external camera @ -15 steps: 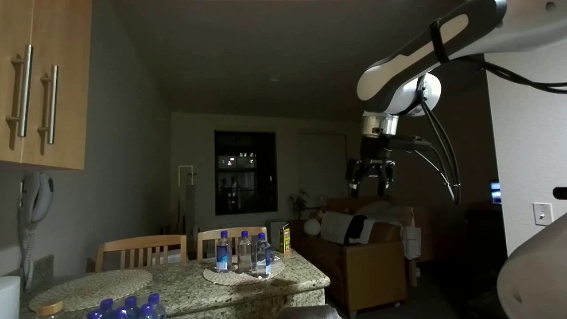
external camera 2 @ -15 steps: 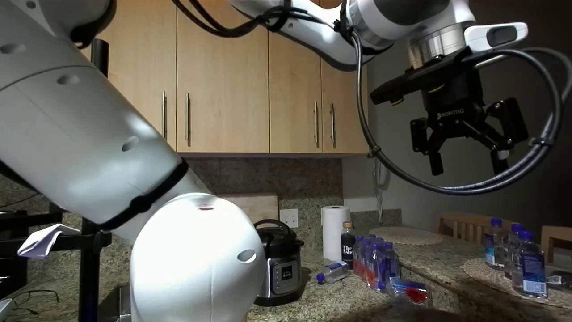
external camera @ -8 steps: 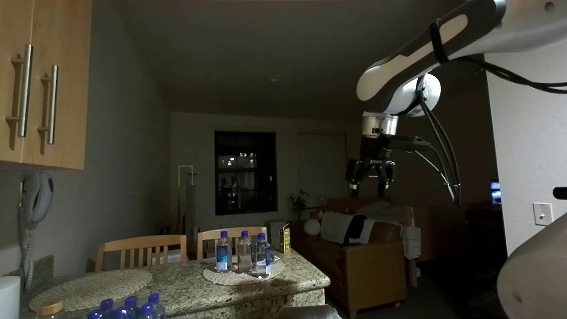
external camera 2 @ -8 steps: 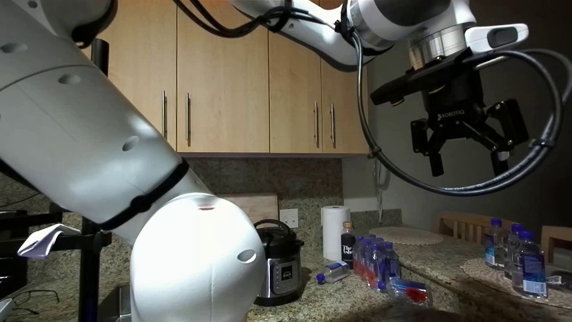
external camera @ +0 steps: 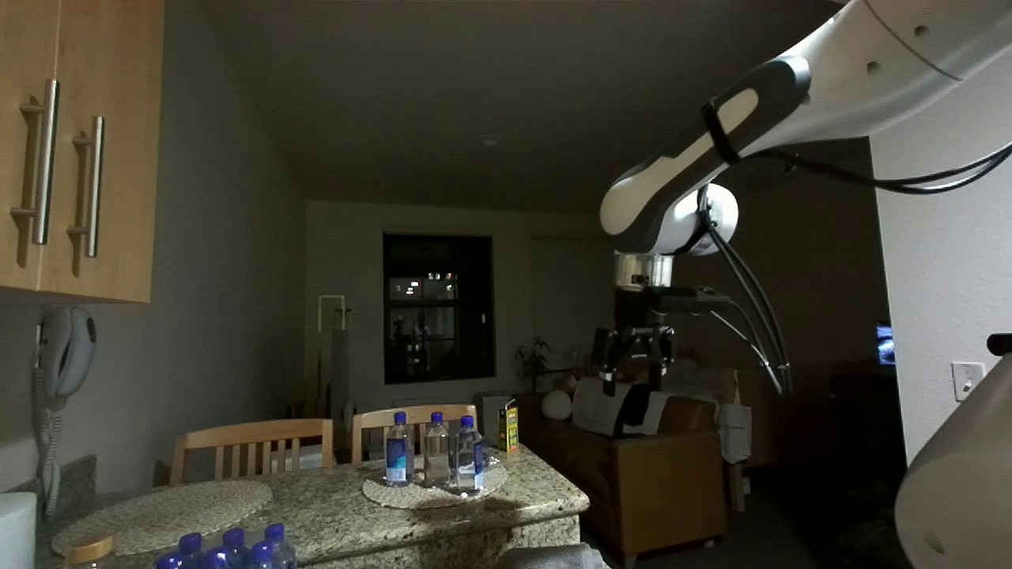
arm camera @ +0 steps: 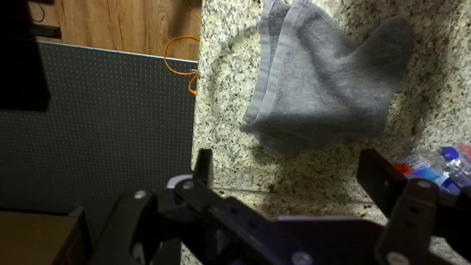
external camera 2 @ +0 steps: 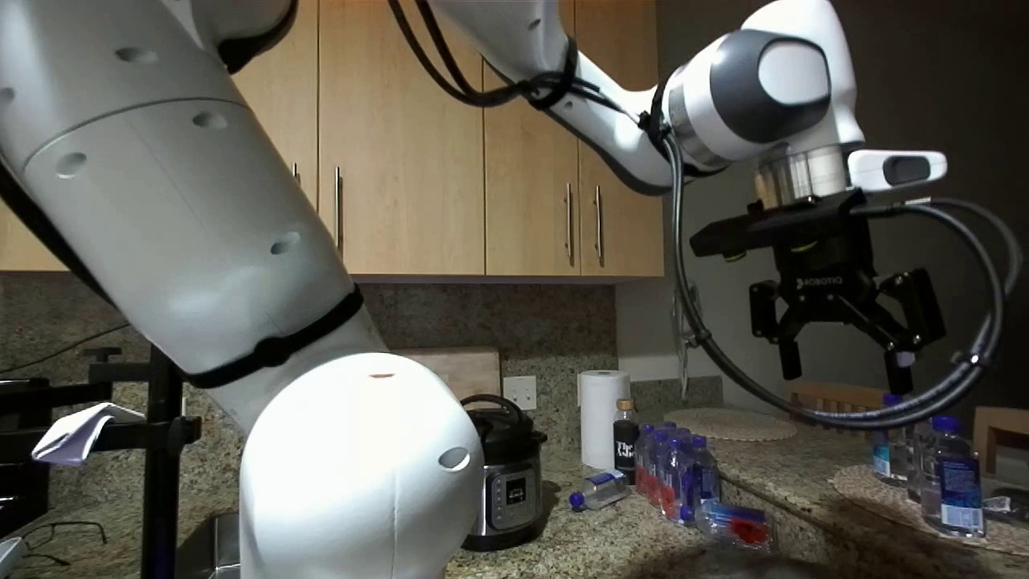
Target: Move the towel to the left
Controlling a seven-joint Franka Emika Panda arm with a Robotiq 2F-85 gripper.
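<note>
"How do the jaws stand?"

"Spread wide, nothing between them. The gripper [arm camera: 286, 162] hangs over the countertop [arm camera: 228, 92], not yet touching the towel [arm camera: 323, 81]."

"Where does that lie?"

"Rumpled, a little in from the countertop's edge beside the dark panel [arm camera: 121, 117], hem facing that edge."

"How would you take it?"

"This looks like the reach, so I'd centre over the fold, come straight down, stop lightly and pinch a thick bunch; a hem alone might slip. Lift it clear before going sideways."

"Which way is left?"

"I can't tell from here. If it's toward that edge, keep the move short, or it may hang over."

"Anything beyond?"

"In an exterior view, a bottle on its side [external camera 2: 735, 524] by the foot of the raised bar [external camera 2: 780, 460]; farther, in both exterior views, three bottles [external camera: 437, 450] upright on a mat [external camera: 395, 498] near the bar's end corner."
</note>
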